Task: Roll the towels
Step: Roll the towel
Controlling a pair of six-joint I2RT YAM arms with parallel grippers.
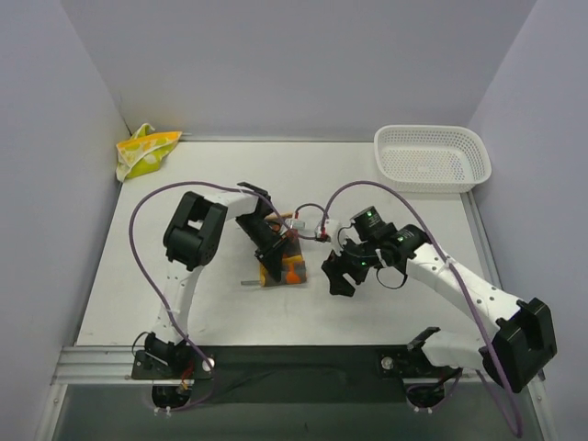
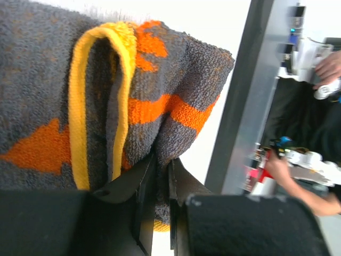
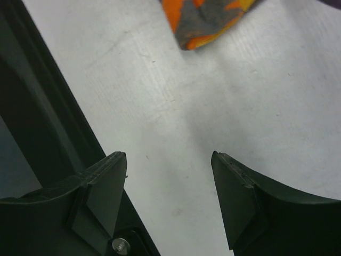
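Observation:
The orange and grey towel lies bunched near the table's middle, and my left gripper is shut on it. In the left wrist view the towel fills the left and middle of the frame, its yellow hem folded over, and a fold of cloth is pinched between the jaws of that gripper. My right gripper hovers just right of the towel, open and holding nothing. The right wrist view shows the right gripper wide over bare table, a corner of the towel ahead. The pale yellow and lime towel lies crumpled at the far left corner.
A white mesh basket stands at the far right corner. Purple cables arc over both arms. Walls close in the table on the left, back and right. The metal rail runs along the near edge.

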